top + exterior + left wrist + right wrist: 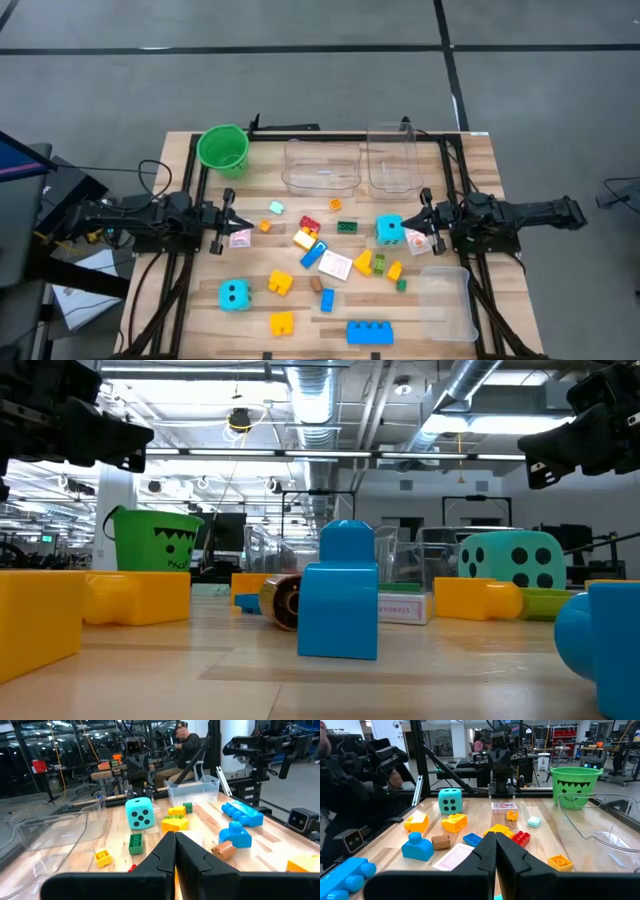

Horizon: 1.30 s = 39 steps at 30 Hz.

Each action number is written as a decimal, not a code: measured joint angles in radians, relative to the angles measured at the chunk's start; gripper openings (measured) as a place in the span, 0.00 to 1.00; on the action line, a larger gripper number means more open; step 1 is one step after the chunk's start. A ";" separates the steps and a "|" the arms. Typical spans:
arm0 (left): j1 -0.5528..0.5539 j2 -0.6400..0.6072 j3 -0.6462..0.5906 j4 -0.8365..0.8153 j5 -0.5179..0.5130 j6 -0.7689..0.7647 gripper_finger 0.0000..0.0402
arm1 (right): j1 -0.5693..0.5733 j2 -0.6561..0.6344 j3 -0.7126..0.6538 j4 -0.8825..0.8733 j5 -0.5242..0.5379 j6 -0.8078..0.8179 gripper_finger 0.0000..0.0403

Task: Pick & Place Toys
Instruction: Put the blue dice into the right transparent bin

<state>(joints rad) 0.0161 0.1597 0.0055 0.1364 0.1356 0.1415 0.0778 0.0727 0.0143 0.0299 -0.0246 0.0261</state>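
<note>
From above, we see the left gripper and right gripper clenched on nothing at opposite table edges, the toys scattered between them, including a cyan die near the right gripper; for a clean pick we judge either arm should open before descending on one isolated block. At table height, a blue block hides much behind it. Each wrist view shows pressed-together fingers, and we cannot make out the cards' faces.

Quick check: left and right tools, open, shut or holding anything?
Left tool: shut, holding nothing, at the table's left edge.
Right tool: shut, holding nothing, at the table's right edge.
</note>
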 joint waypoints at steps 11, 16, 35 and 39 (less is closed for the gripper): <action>0.000 0.048 0.000 0.000 0.000 0.036 0.00 | 0.000 0.000 0.000 0.000 0.000 0.000 0.00; 0.000 0.052 0.000 0.000 0.000 0.035 0.00 | 0.000 0.000 0.000 0.000 0.000 0.000 0.00; 0.000 0.054 0.000 0.218 -0.092 0.028 0.00 | 0.007 -0.001 0.000 0.094 0.005 0.233 0.00; 0.000 0.053 0.000 0.351 -0.116 -0.100 0.00 | 0.005 -0.001 0.000 0.226 0.029 0.337 0.00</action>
<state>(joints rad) 0.0162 0.2131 0.0055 0.4874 0.0194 0.0419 0.0828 0.0714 0.0143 0.2558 0.0048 0.3630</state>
